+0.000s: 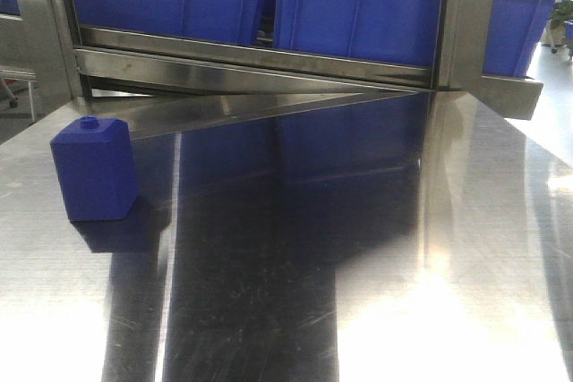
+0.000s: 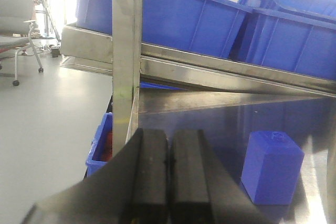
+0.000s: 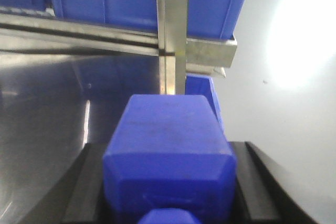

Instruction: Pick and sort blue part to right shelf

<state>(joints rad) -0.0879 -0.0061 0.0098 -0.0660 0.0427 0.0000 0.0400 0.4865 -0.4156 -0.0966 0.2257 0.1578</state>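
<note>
Steel table (image 1: pixel 376 248), blue block (image 1: pixel 94 172) (left side)

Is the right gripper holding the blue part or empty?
Holding. The blue part sits between the right gripper's black fingers, both against its sides, cap toward the camera.

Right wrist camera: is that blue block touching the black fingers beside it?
Touching. The right wrist view shows the blue part pressed between the right gripper's black fingers, no gap on either side.
</note>
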